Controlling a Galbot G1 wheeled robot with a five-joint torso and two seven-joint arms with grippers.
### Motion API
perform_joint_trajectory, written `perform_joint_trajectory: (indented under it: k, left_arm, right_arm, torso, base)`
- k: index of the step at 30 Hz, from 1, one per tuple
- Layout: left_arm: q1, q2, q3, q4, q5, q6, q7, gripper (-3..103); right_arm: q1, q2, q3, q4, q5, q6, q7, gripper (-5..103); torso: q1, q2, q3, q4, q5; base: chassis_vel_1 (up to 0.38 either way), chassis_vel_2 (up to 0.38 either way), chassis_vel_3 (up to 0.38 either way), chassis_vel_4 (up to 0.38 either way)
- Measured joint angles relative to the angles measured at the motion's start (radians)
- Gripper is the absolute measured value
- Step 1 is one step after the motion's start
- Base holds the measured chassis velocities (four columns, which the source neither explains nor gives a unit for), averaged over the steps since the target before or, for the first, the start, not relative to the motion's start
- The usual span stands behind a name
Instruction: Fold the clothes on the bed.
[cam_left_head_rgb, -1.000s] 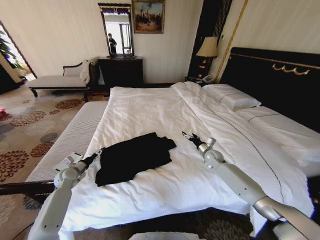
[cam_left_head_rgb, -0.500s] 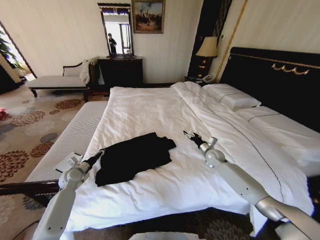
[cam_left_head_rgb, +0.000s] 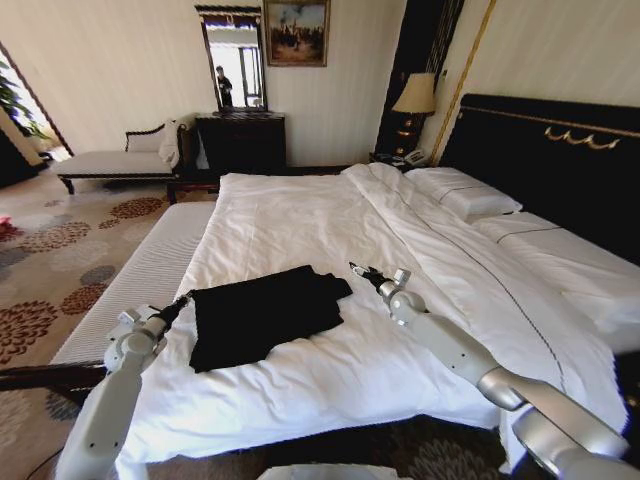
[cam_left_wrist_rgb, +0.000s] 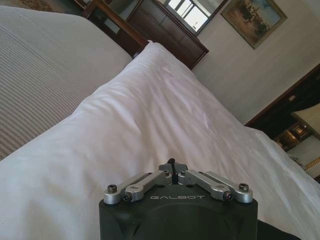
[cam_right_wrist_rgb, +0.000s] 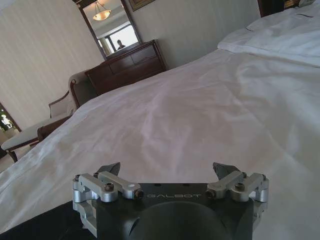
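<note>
Black T-shirt (cam_left_head_rgb: 265, 313) laid on white bed (cam_left_head_rgb: 300, 215), near foot edge | left gripper (cam_left_head_rgb: 178, 306) at its left edge, jaws together | right gripper (cam_left_head_rgb: 362, 273) beside its right corner, jaws apart

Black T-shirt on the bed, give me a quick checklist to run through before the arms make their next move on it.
1. T-shirt lies on the white duvet, partly folded, nothing on top: ok.
2. Left tool at the shirt's left edge, fingers shut in the left wrist view: ok for a grip, but cloth between the fingers: cannot tell.
3. Right tool beside the shirt's far right corner, fingers open: ok.
4. Right tool touching the cloth: cannot tell.
5. Bare duvet around the shirt for folding: ok.
</note>
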Motion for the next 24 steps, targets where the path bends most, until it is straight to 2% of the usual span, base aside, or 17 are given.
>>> perform_joint_trajectory:
  k: [2,5,9,10,17,20,22,24]
  left_arm:
    - [-0.006,-0.001,-0.001,0.010,0.001,-0.004,0.000,0]
    - [-0.056,-0.002,-0.016,0.069,-0.009,-0.017,-0.005,0]
    - [-0.087,-0.001,-0.025,0.095,-0.020,-0.017,-0.009,0]
    - [-0.102,-0.001,-0.027,0.104,-0.024,-0.017,-0.011,0]
    - [-0.092,-0.005,-0.025,0.093,-0.009,-0.017,-0.013,0]
    - [-0.071,-0.013,-0.025,0.071,0.009,-0.019,-0.012,0]
    - [-0.067,-0.014,-0.025,0.067,0.012,-0.019,-0.012,0]
    - [-0.050,-0.019,-0.027,0.041,0.018,-0.020,-0.012,0]
  right_arm:
    - [0.011,0.004,-0.009,-0.010,0.000,-0.004,-0.009,100]
    - [0.053,0.025,-0.045,-0.058,-0.014,-0.013,-0.069,100]
    - [0.075,0.053,-0.061,-0.082,-0.015,-0.013,-0.101,100]
    - [0.088,0.073,-0.072,-0.101,-0.019,-0.013,-0.129,100]
    - [0.127,0.138,-0.106,-0.176,-0.035,-0.022,-0.211,100]
    - [0.159,0.195,-0.128,-0.265,-0.051,-0.074,-0.305,100]
    - [0.166,0.205,-0.131,-0.282,-0.054,-0.086,-0.325,100]
    - [0.193,0.252,-0.139,-0.354,-0.066,-0.140,-0.401,100]
  torso:
    - [0.000,0.000,0.000,0.0000,-0.0002]
    - [0.000,0.000,0.000,-0.0009,-0.0002]
    - [0.000,0.000,0.000,-0.0006,-0.0001]
    - [0.000,0.000,0.000,-0.0004,0.0001]
    - [0.000,0.000,0.000,-0.0003,0.0000]
    - [0.000,0.000,0.000,0.0000,0.0001]
    - [0.000,0.000,0.000,-0.0001,0.0000]
    - [0.000,0.000,0.000,-0.0001,0.0000]
  base:
    - [0.000,0.000,0.000,0.000]
    - [0.000,0.000,0.000,0.000]
    - [0.000,0.000,0.000,0.000]
    - [0.000,0.000,0.000,0.000]
    - [0.000,0.000,0.000,0.000]
    - [0.000,0.000,0.000,0.000]
    - [0.000,0.000,0.000,0.000]
    - [0.000,0.000,0.000,0.000]
